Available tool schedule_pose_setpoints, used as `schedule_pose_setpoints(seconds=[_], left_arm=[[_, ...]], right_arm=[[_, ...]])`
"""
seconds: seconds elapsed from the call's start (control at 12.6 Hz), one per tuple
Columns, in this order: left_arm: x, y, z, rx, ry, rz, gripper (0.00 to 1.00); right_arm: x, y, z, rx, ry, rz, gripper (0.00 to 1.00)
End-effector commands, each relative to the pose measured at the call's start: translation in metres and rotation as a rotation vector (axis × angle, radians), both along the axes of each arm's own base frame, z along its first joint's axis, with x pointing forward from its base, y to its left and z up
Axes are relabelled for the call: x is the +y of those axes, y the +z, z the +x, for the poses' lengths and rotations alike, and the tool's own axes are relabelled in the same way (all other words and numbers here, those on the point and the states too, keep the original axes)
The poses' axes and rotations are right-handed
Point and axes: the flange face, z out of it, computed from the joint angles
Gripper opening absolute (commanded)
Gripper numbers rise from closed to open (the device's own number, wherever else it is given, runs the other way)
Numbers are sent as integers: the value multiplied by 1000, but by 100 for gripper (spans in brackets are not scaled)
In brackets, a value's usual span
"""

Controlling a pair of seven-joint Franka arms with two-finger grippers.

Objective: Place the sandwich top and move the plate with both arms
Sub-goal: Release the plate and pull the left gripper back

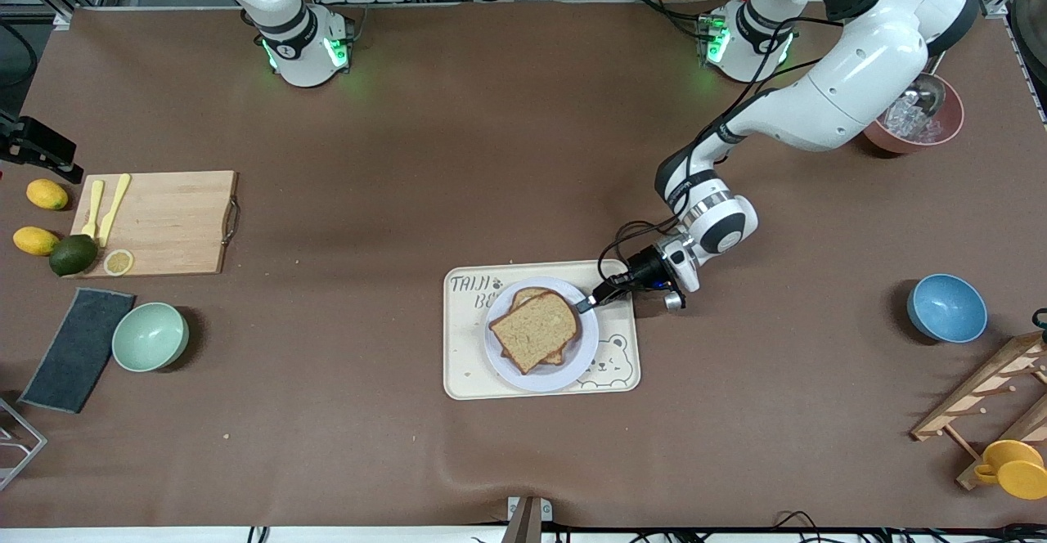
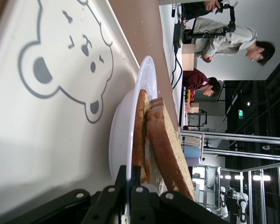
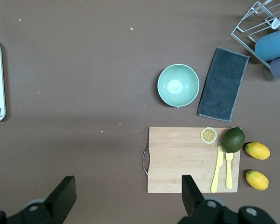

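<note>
I judge the sandwich top (image 1: 535, 329) placed, my left pincer (image 1: 586, 304) barely open at the plate (image 1: 582, 348) rim, while my right pincer (image 3: 126, 196) waits agape above the table (image 3: 84, 93), plate unmoved.

Brown table (image 1: 458, 142) carrying bear-print tray (image 1: 466, 379), cutting board (image 1: 168, 220), green bowl (image 1: 150, 336), blue bowl (image 1: 946, 307), dark cloth (image 1: 78, 349).
</note>
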Motion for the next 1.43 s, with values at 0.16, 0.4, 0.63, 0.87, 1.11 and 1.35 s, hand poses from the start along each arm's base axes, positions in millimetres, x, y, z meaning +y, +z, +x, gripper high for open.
schedule_pose_setpoints(seconds=[0.16,0.4,0.63,0.87,1.11,1.35], left_arm=[[4,18,0,1,6,18,85],[1,29,2,-2,5,58,100],[-3,43,4,-7,6,84,100],[6,66,10,10,36,188,100],[18,98,21,-29,64,258,100],[52,117,43,-110,60,335,100]], right_arm=[[0,-1,2,-1,-11,13,100],[1,-1,2,-1,-10,13,100],[1,-1,2,-2,-10,12,100],[-1,-2,3,1,-13,12,100],[3,-2,3,-1,-7,12,100],[3,-2,3,1,-7,12,100]])
